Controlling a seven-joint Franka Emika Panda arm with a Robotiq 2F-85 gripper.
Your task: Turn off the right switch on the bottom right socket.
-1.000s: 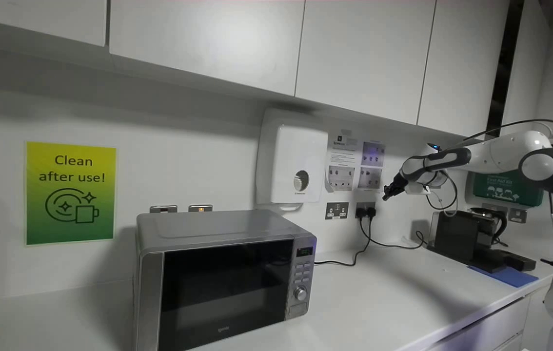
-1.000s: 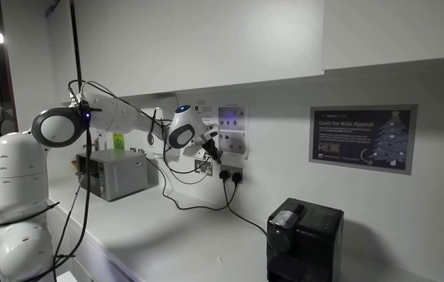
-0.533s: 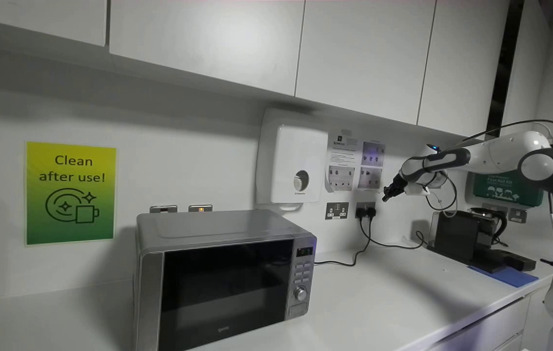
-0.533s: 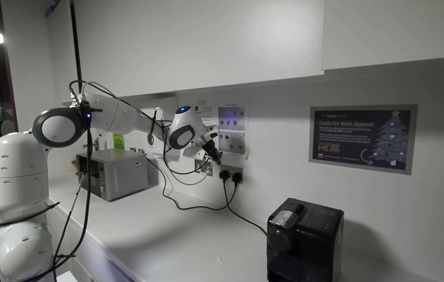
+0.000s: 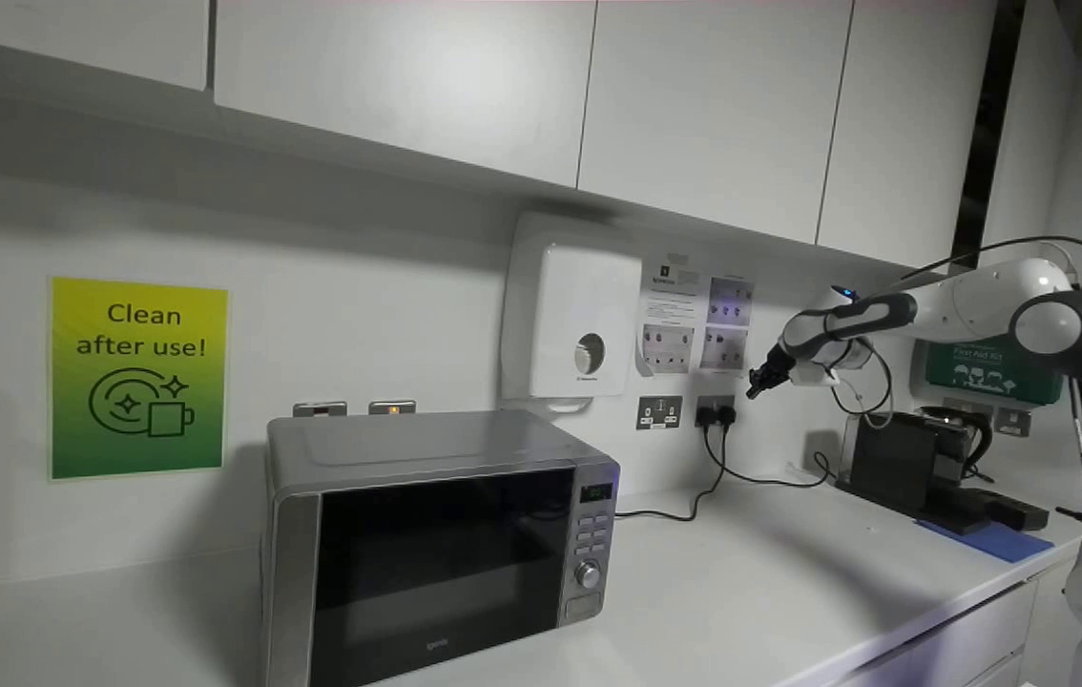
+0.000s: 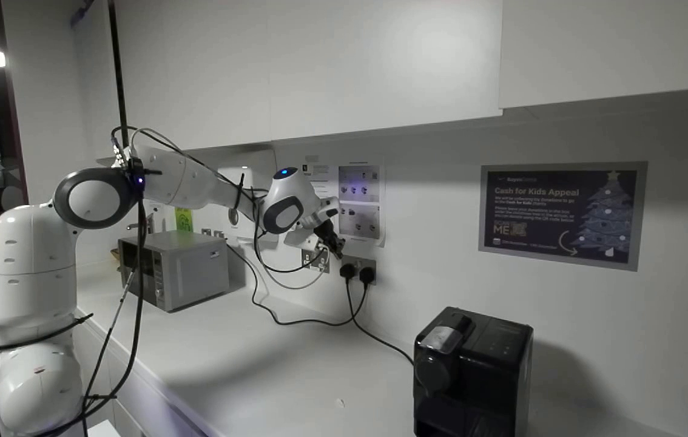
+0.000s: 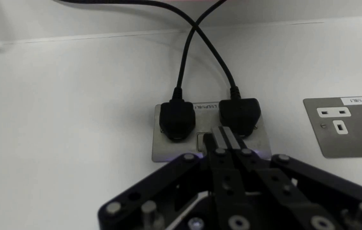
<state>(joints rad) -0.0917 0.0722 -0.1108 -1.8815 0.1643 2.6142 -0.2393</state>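
The double socket plate (image 7: 166, 152) on the wall holds two black plugs (image 7: 177, 121) (image 7: 241, 116). It also shows in both exterior views (image 5: 716, 401) (image 6: 360, 261). The wrist picture is upside down. In it one rocker switch (image 7: 200, 142) shows in part between the plugs; the other switch is hidden behind my fingers. My gripper (image 7: 221, 129) is shut and empty, its two fingertips side by side. The tips overlap the middle of the plate in the wrist view. In the exterior views the gripper (image 5: 753, 392) (image 6: 340, 253) points down at the plate. Contact cannot be told.
A second socket plate (image 7: 324, 143) without plugs is on the wall beside it. Black cables (image 7: 184, 60) run from the plugs across the counter. A microwave (image 5: 446, 563) and a black coffee machine (image 6: 477, 370) stand on the counter. Cupboards (image 5: 713, 114) hang above.
The arm has shifted very slightly, and the gripper tips sit a little lower than before. The gripper stays shut. Plugs and plates have not moved.
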